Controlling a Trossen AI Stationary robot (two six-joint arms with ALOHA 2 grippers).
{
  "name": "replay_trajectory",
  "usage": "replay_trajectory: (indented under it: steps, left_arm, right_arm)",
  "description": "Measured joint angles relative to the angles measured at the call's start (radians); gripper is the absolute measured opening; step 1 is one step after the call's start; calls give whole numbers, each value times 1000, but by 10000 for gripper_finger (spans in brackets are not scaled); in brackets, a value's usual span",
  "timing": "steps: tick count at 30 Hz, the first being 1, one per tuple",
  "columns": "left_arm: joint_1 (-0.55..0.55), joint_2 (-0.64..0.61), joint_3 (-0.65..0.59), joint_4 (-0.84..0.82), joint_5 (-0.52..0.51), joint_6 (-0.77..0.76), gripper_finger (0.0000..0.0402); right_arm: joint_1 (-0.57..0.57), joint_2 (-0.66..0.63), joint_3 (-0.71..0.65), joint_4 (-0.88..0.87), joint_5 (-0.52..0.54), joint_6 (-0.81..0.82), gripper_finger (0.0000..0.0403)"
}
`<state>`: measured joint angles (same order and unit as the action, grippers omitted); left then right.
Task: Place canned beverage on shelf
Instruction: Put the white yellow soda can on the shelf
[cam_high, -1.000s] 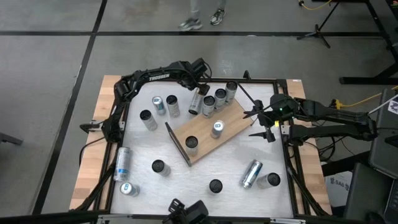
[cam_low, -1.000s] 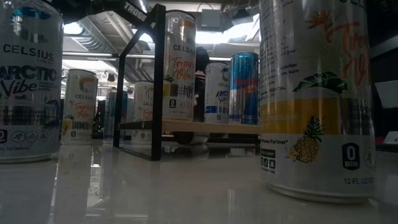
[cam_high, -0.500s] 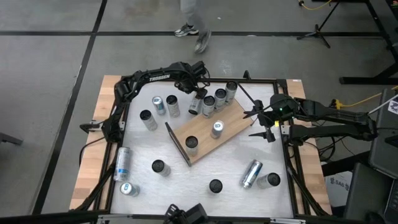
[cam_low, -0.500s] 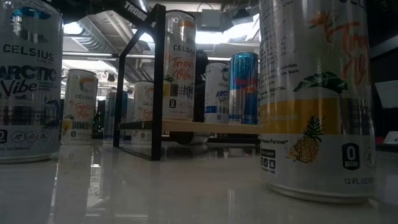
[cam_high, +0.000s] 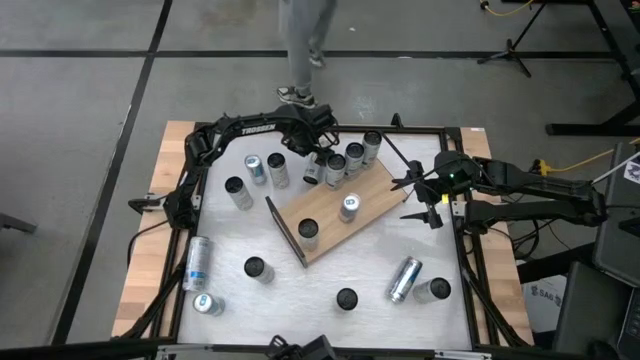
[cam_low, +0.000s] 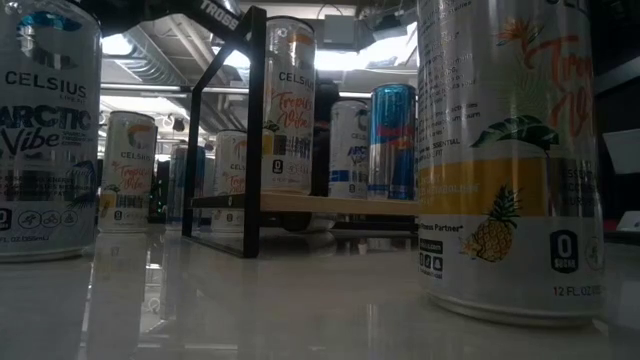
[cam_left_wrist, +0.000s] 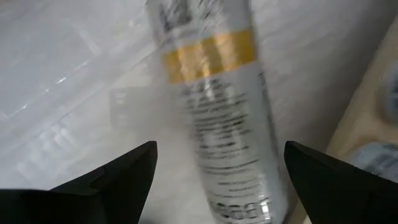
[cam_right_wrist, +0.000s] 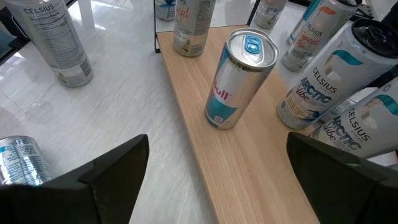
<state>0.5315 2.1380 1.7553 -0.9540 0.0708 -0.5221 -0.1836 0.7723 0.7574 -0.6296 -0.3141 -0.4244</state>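
The left gripper (cam_high: 308, 150) is at the far edge of the table, just behind the far edge of the shelf (cam_high: 365, 215). Its fingers (cam_left_wrist: 118, 177) are spread wide, released, with a white can with a yellow band (cam_left_wrist: 214, 106) lying between them; the fingers are apart from the can's sides. In the high view this can (cam_high: 313, 170) lies beside the shelf's far edge.

The shelf lies diagonally mid-table. It carries a blue-and-silver can (cam_right_wrist: 239, 78), a can near its dark end panel (cam_high: 308, 232), and three cans (cam_high: 353, 157) along its far edge.

The right gripper (cam_high: 420, 190) hangs at the shelf's right end, fingers spread, holding nothing.
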Motion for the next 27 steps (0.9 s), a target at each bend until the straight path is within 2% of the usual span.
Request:
replay_trajectory:
  steps: [7, 22, 27]
  left_arm:
    - [-12, 0, -46, 15, 0, -4, 343]
    - [-22, 0, -47, -17, -2, -8, 343]
    - [-25, 0, -47, -17, -37, 10, 343]
  right_arm:
    - [0, 0, 0, 0, 0, 0, 370]
    - [0, 0, 0, 0, 0, 0, 370]
    - [0, 0, 0, 0, 0, 0, 370]
